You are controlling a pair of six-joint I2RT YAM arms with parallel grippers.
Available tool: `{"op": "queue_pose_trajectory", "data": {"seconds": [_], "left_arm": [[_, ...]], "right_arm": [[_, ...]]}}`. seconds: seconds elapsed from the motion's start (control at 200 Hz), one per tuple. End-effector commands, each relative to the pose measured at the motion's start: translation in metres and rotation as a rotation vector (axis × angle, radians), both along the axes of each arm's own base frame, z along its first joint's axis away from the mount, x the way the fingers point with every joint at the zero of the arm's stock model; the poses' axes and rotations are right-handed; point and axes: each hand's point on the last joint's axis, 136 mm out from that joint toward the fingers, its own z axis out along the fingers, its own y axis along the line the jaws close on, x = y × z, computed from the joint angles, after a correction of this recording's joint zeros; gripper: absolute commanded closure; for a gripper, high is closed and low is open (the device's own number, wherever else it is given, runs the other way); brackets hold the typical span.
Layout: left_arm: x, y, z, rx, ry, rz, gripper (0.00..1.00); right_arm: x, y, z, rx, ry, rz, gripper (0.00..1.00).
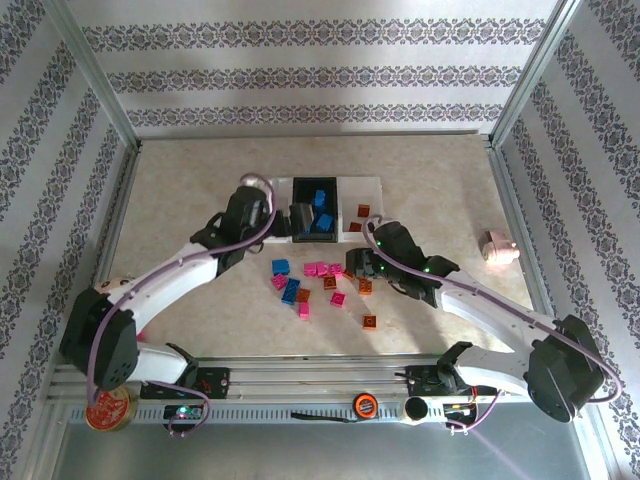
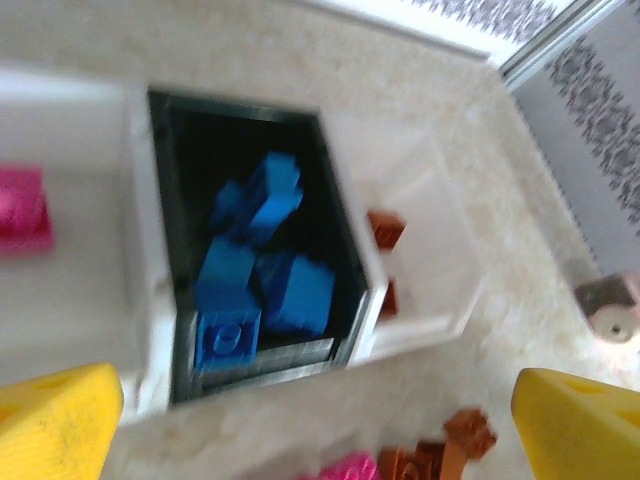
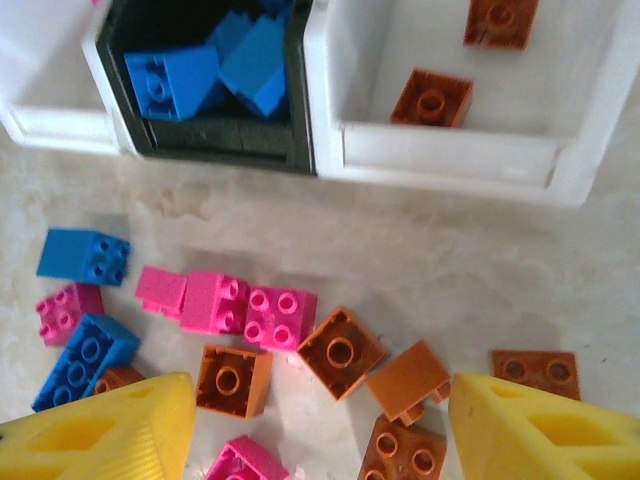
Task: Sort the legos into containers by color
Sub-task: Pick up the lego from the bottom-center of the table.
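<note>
Beige marbled tabletop, walled in patterned paper, is viewed from above. Three joined trays are set in a row at its middle. Blue bricks are heaped in the black tray. Two orange bricks are held in the right white tray, and a pink brick is seen in the left white tray. The left gripper is poised above the black tray, its fingers spread wide with nothing between them. Loose bricks in all three colours are scattered just in front of the trays. The right gripper is hung directly over this pile, fingers apart and empty, so it is judged the nearer arm. An orange brick is placed between and just ahead of its fingers, turned cornerwise to them, with the right white tray straight beyond.
</note>
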Motion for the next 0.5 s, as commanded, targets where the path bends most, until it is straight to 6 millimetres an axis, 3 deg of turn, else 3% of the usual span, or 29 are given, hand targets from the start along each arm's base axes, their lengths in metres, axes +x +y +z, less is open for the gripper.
{"op": "queue_pose_trajectory", "data": {"seconds": [0.0, 0.115, 0.235, 0.495], "left_arm": [[-0.022, 0.003, 0.001, -0.085, -0.022, -0.003, 0.00], [-0.049, 0.020, -0.026, -0.054, 0.032, 0.011, 0.00], [-0.070, 0.036, -0.042, -0.045, 0.052, 0.033, 0.00], [-0.093, 0.058, -0.069, -0.041, 0.069, 0.085, 0.00]], "right_arm": [[-0.022, 0.001, -0.026, -0.067, 0.090, 0.043, 0.32], [-0.042, -0.004, -0.043, -0.122, 0.149, 0.044, 0.31], [-0.064, -0.014, -0.060, -0.156, 0.211, 0.022, 0.31], [-0.099, -0.026, -0.084, -0.188, 0.321, -0.009, 0.31]]}}
